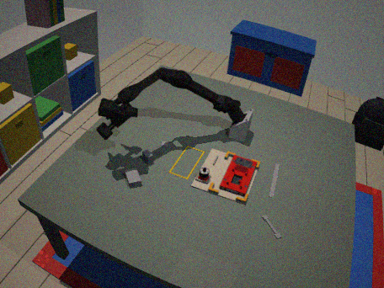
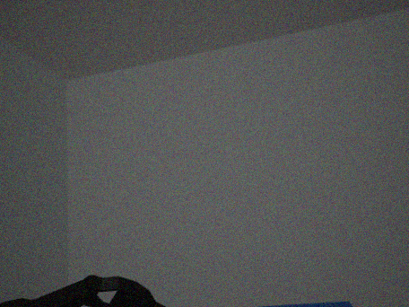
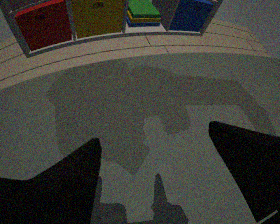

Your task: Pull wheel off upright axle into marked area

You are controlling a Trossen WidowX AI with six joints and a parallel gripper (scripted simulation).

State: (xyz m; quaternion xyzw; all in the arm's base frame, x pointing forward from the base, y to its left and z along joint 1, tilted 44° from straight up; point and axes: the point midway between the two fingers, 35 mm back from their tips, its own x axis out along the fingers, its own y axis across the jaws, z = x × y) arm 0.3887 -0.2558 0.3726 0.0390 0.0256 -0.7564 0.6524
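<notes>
The wheel [image 1: 204,172], black with a pale top, is on its small upright axle mount at the left edge of the cream board [image 1: 216,173]; the axle itself is too small to make out. The marked area [image 1: 195,164] is a yellow outline on the table, just left of the board. No object shows inside it. My gripper [image 1: 100,121] [image 3: 156,136] is open and empty, raised above the table's left part, well left of the outline and the wheel. In the wrist view its two black fingers stand wide apart, and the wheel does not show. The exterior view shows only part of the arm.
A red plate [image 1: 227,181] sits on the board between orange corner brackets. A grey block [image 1: 134,177] and a small grey cylinder [image 1: 146,155] stand left of the outline. A grey strip [image 1: 274,181] and a grey wrench-like piece [image 1: 271,226] lie to the right.
</notes>
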